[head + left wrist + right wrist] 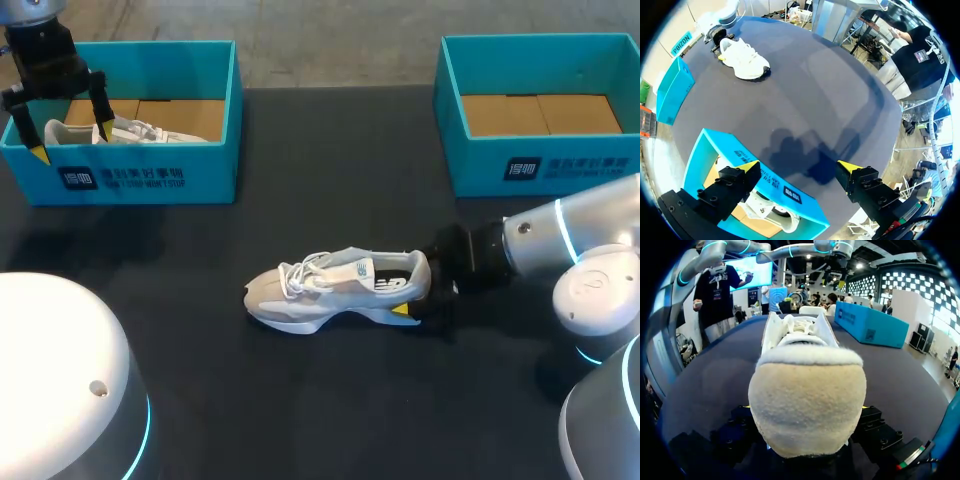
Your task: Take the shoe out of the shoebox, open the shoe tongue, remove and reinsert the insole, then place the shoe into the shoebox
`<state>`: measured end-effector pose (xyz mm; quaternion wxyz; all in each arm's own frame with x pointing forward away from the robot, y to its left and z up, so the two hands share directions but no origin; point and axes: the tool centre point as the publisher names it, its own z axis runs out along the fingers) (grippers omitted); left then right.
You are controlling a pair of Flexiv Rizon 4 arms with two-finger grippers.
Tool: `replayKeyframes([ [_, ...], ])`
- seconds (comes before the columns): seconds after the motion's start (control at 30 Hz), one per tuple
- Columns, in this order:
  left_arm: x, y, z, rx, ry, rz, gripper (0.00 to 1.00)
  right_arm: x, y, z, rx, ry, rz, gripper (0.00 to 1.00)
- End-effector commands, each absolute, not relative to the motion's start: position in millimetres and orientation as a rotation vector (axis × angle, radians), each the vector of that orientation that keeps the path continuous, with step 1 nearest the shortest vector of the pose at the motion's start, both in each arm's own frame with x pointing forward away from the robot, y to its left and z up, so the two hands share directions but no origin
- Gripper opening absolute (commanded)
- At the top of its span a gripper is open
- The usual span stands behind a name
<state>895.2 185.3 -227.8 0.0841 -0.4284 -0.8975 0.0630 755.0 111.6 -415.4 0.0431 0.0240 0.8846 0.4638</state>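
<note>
1 shoe, unboxed, on the table, heel held between the fingers of your right gripper. Left gripper: fingers wide, above a shoebox. Tongue, insole and reboxing apparently outstanding.

Dark table with shoe, left shoebox, right shoebox

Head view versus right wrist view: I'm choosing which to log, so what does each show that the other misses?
Only the head view shows a second white shoe lying in the left teal cardboard shoebox, the left gripper open at it, and the bare cardboard floor of the right teal shoebox. Only the right wrist view shows the fuzzy beige heel head-on, held between the fingers of the right gripper. Both show the white-and-beige sneaker upright on the black table.
</note>
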Motion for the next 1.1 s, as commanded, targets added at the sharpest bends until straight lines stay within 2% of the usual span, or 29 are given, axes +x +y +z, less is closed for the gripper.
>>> replayKeyframes([
  [0.03,894,186,-228,-1.28,-2.68,0.187,1.0,755,116,-420,0.074,2.704,1.415,0.0],
  [0.37,887,165,-220,-0.248,-2.903,0.171,1.0,755,116,-420,0.074,2.704,1.415,0.0],
  [0.6,883,135,-227,0.229,-2.948,0.144,1.0,755,116,-420,0.074,2.704,1.415,0.0],
  [0.83,879,98,-219,0.397,-3.039,0.164,1.0,755,116,-420,0.074,2.704,1.415,0.0],
  [1.1,864,39,-208,0.287,-3.145,0.199,1.0,755,116,-420,0.074,2.704,1.415,0.0],
])
